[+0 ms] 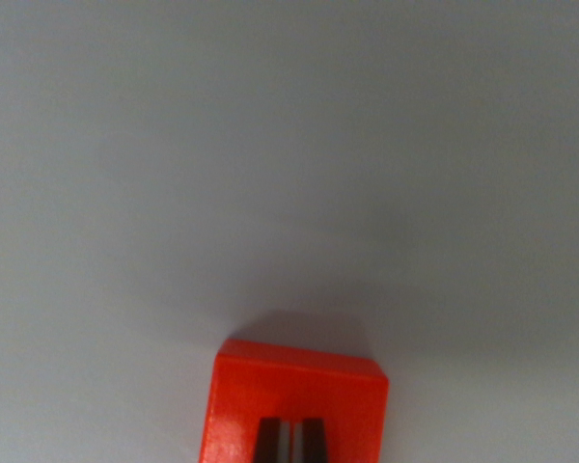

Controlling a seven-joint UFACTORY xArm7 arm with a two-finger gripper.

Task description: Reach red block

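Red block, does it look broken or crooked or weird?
Nothing looks broken. The red block sits slightly turned on the plain grey surface, and the gripper tips show dark just over it.

Hard to place with any certainty: no walls, furniture, tools or fittings in sight. Only a plain, pale grey-white worktop (289,145), smooth and matte, bare of pattern, grain, cloth or stain, filling almost the whole wrist view. Evenly lit from above, with a soft shadow near the lower middle. Looks like a clean test bench in a lab or robotics setup rather than a home or kitchen, judging by that featureless surface and by the single bright red block (294,400) at the bottom edge, a simple moulded shape of the kind used as a test piece.
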